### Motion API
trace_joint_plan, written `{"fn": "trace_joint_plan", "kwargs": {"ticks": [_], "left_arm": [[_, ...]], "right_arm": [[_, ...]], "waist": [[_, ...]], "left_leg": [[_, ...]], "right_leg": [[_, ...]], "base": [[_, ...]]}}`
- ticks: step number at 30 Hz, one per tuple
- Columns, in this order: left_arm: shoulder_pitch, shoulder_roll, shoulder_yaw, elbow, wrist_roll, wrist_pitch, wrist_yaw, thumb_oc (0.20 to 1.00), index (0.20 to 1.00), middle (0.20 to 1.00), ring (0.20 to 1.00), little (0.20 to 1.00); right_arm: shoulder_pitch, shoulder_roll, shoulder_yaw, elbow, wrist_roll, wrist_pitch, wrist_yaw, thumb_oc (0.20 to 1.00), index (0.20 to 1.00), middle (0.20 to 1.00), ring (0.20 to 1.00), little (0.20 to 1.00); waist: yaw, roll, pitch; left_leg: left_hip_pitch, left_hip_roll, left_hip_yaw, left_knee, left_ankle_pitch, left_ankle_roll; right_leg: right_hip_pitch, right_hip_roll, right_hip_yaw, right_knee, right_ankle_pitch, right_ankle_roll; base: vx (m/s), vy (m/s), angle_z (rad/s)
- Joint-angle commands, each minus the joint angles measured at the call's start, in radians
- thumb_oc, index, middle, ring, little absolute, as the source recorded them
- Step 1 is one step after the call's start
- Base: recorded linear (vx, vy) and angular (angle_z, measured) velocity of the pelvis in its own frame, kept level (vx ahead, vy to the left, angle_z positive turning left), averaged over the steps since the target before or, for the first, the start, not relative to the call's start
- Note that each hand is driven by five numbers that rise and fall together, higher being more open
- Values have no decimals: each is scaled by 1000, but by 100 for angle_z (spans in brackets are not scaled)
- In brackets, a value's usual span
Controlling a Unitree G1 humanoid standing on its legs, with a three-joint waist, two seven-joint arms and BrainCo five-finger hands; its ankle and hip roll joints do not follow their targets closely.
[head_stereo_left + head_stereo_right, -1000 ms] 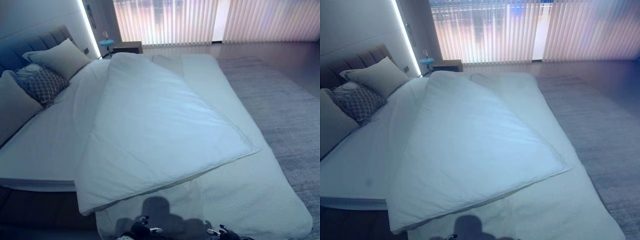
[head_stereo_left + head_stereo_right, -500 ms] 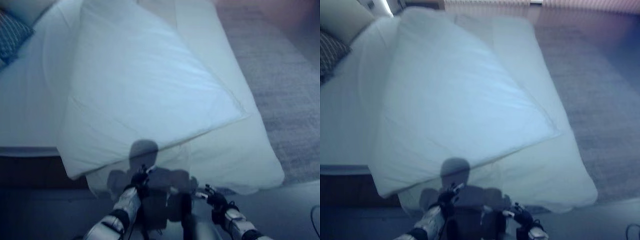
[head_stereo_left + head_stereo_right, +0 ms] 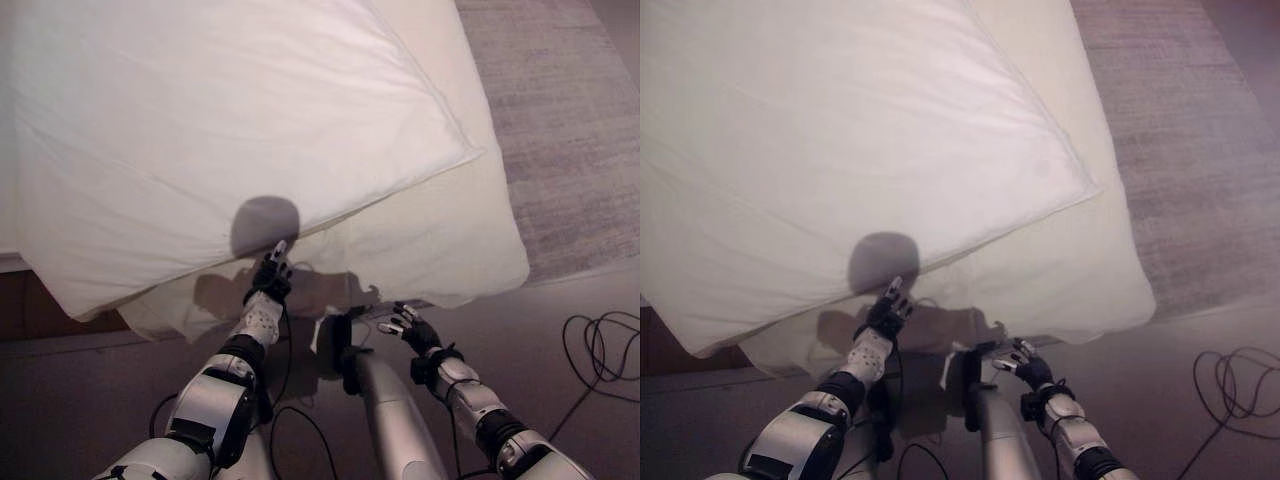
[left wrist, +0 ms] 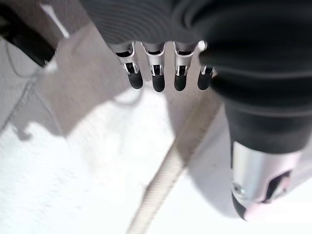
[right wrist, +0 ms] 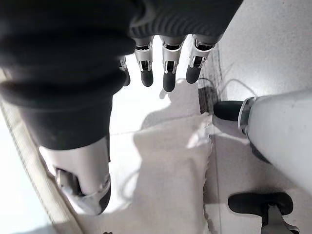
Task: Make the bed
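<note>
Both arms reach toward the duvet (image 3: 240,130): left hand (image 3: 270,277) at its near edge, fingers relaxed; right hand (image 3: 412,327) lower, just short, fingers loosely spread.

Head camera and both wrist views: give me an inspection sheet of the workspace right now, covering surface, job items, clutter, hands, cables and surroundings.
Surface: bed, mostly under bedding.
Job's things: white duvet lies skewed, one corner pointing toward the rug side; cream blanket beneath it hangs over the foot end.
Clutter: nothing seen.
Hands: left hand open, fingers straight, at the bedding's foot-end edge, holding nothing; right hand open, relaxed, above the floor and short of the blanket.
Cables: black cable looped on the floor on the robot's right.
Surroundings: grey rug beside the bed; smooth floor at the foot.
</note>
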Motion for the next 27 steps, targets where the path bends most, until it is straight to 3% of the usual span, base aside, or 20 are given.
{"fn": "trace_joint_plan", "kwargs": {"ticks": [1, 13, 23, 27], "left_arm": [[-21, -16, 28, -8, -56, -34, -7, 1000, 1000, 1000, 1000, 1000], [-155, 27, 89, 13, -116, -75, 40, 1000, 1000, 1000, 1000, 1000], [-255, 64, 88, -2, -133, -108, 61, 1000, 1000, 1000, 1000, 1000], [-259, 40, 71, -30, -130, -116, 65, 1000, 1000, 1000, 1000, 1000]], "right_arm": [[50, -24, 30, -63, 26, -15, 4, 1000, 1000, 1000, 1000, 1000], [50, -11, 49, -65, 30, -10, -6, 1000, 1000, 1000, 1000, 1000], [59, 9, 47, -53, 32, -10, -32, 1000, 1000, 1000, 1000, 1000], [79, 9, 39, -54, 31, -7, -38, 1000, 1000, 1000, 1000, 1000]], "waist": [[-6, 9, -91], [-15, 3, -97], [-17, 8, -96], [-13, 13, -100]], "left_leg": [[-81, 7, 0, 75, -28, 17], [-100, 8, -3, 44, -16, 9], [-128, -2, -2, 49, -18, 14], [-136, -5, -7, 50, -17, 15]], "right_leg": [[-11, -28, 25, -56, 71, 68], [-23, -22, 24, -108, 93, 71], [-53, -30, 26, -103, 101, 75], [-59, -36, 23, -103, 103, 75]], "base": [[0, 0, 0], [36, -1, 0], [11, 9, -1], [0, 0, 0]]}}
